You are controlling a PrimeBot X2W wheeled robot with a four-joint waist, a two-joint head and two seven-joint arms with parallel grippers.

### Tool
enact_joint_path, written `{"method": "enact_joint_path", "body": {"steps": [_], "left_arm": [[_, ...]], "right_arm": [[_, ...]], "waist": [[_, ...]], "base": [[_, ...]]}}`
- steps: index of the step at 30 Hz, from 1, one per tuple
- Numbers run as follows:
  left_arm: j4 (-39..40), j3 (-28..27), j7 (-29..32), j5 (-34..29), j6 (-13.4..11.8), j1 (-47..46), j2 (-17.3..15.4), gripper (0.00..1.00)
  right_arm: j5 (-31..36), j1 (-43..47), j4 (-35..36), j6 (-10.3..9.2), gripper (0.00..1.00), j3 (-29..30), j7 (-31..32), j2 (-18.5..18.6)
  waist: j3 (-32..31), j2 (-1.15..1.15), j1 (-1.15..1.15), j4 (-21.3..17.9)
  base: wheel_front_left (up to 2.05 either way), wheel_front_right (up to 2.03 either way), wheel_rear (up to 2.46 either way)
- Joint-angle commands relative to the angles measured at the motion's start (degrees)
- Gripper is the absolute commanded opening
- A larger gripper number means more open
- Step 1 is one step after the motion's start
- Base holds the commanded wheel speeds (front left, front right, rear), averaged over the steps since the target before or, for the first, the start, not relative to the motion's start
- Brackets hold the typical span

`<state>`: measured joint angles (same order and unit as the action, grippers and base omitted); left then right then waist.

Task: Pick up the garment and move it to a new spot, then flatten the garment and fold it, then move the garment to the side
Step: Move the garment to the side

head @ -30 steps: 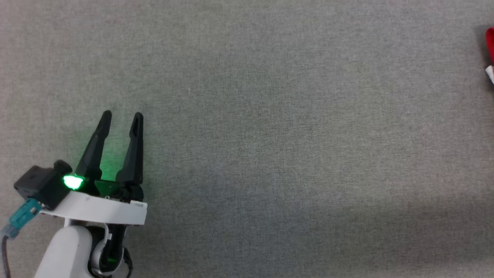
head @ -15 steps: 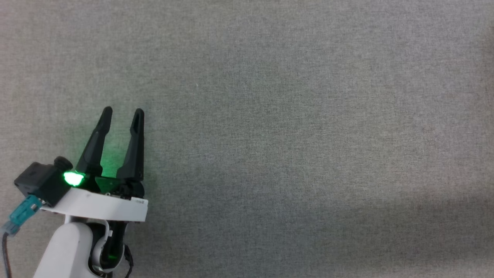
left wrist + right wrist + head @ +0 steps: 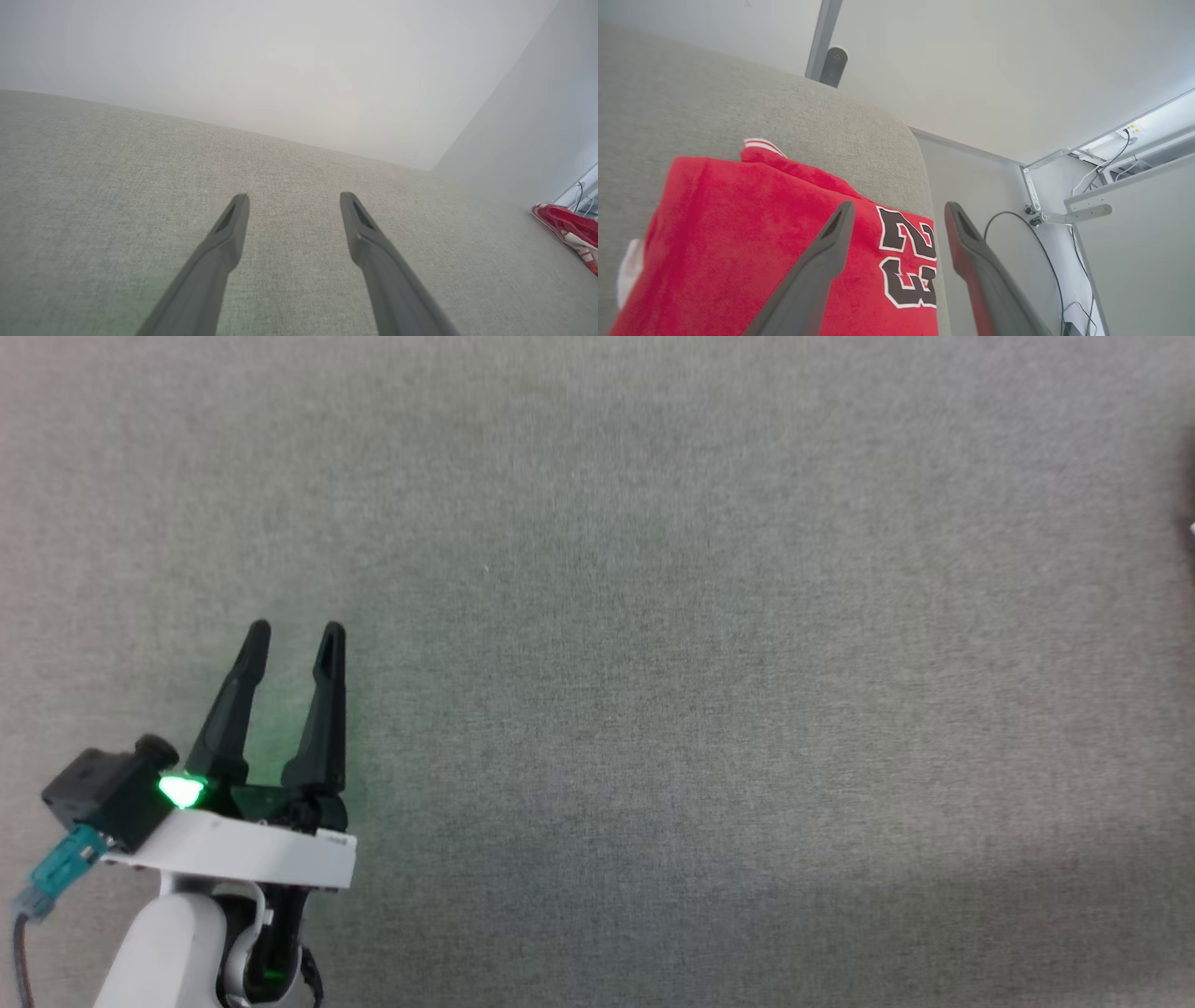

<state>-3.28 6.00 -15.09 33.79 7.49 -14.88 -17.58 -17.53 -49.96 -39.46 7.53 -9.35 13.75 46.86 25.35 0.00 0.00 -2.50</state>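
Hovering: the right gripper (image 3: 899,207) hangs just above the shirt (image 3: 752,233), its two fingers spread wide with nothing between them. Whether a fingertip brushes the cloth cannot be told.
Shirt: red, lying in a flat, compact shape at the far right side of the grey table (image 3: 653,663). Its black number (image 3: 908,261) sits right at the table's edge, and a bit of striped trim (image 3: 761,145) peeks out at the back.
Shirt from the left wrist: a small red-and-white patch (image 3: 567,228) at the table's right edge.
Left gripper: it (image 3: 296,630) sits low on the left of the table, fingers apart and empty, well apart from the shirt.
Step in hand: the last one, by the look of it, which is moving the shirt to the side. It seems to be folded and set down there.
How far along: close to done, judging from where the shirt lies and the spread fingers above it.
Next move: probably lift the right arm straight up, then draw it back toward the robot's body. The fingers should stay spread so that no fold catches.
Watch for: the shirt lies so near the edge that a snagged fingertip could drag it off onto the floor (image 3: 971,186).
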Motion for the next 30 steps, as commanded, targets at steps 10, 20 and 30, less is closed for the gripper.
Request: {"method": "enact_joint_path", "body": {"steps": [10,20,30], "left_arm": [[-1.36,-0.77,-0.01,-0.45,0.0,4.0,0.04,1.0],[-3.15,-2.93,0.01,-0.26,0.0,8.95,0.21,1.0],[-4.65,-7.15,0.01,-0.88,0.0,14.6,0.96,1.0]], "right_arm": [[-3.77,8.04,6.02,-0.09,1.0,-1.77,-10.72,-5.97],[-4.44,19.34,9.83,-0.09,1.0,-2.17,-18.66,-12.22],[-0.41,32.52,17.16,-0.09,1.0,3.98,-23.25,-19.3]], "waist": [[-10.11,0.0,0.0,0.32],[-19.33,0.0,0.0,1.56],[-25.64,0.0,0.0,3.1]], "base": [[0.0,0.0,0.0],[0.0,0.0,0.0],[0.0,0.0,0.0]]}}
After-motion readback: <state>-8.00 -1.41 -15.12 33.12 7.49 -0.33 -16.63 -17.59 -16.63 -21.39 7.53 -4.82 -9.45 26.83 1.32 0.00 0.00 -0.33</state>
